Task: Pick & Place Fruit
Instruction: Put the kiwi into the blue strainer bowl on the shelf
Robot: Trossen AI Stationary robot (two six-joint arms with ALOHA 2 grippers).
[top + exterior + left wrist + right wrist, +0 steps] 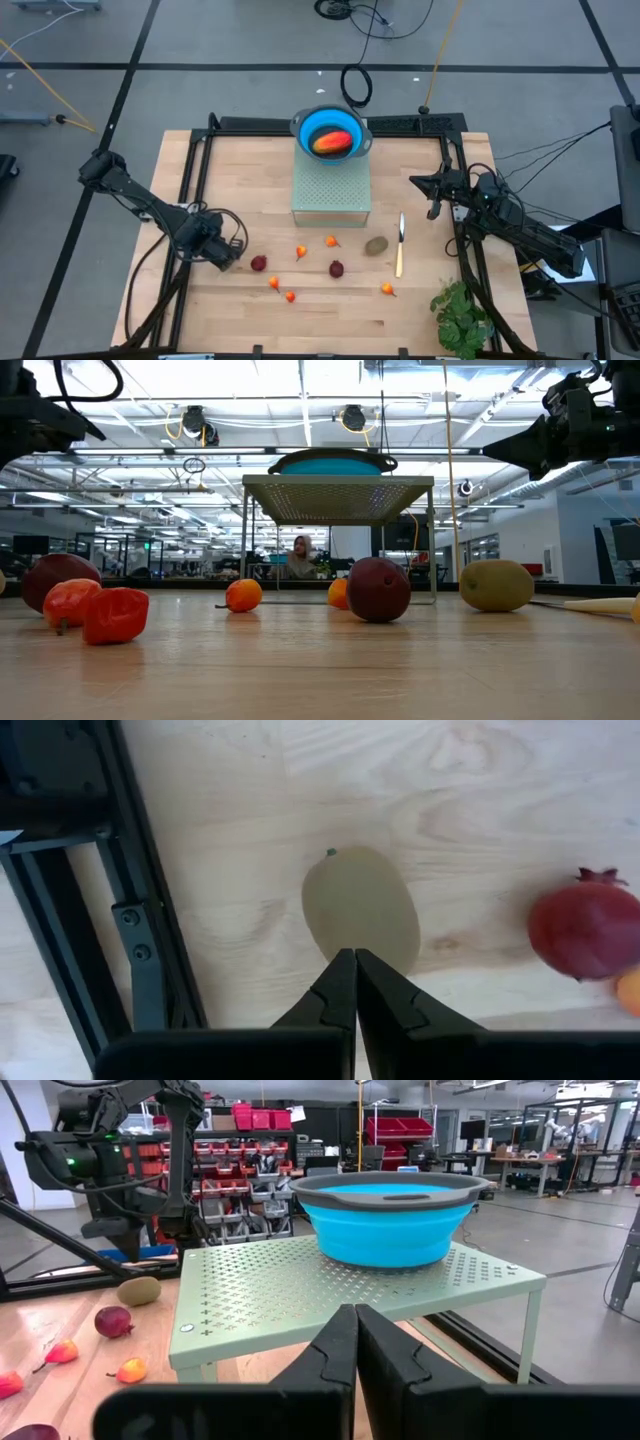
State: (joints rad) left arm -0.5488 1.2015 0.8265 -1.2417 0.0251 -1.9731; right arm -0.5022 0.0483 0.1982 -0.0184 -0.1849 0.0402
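Observation:
The mango [333,143] lies in a blue bowl [330,130] that stands on a green perforated shelf [330,1285]. My left gripper [355,965] is shut and hovers over a brown kiwi [360,910]; in the left wrist view it stands above this kiwi [138,1290], apart from it. A dark-red ball [588,925] lies beside the kiwi. A second kiwi [376,245], another dark-red ball [337,268] and several tiny orange-red fruits [301,252] rest on the table. My right gripper [355,1320] is shut and raised, right of the shelf.
A pale-handled knife [400,245] lies right of the second kiwi. A green leafy bunch [462,315] sits at the near right corner. A black frame rail [140,930] runs along the table's left side, close to my left gripper. Bare wood shows along the near edge.

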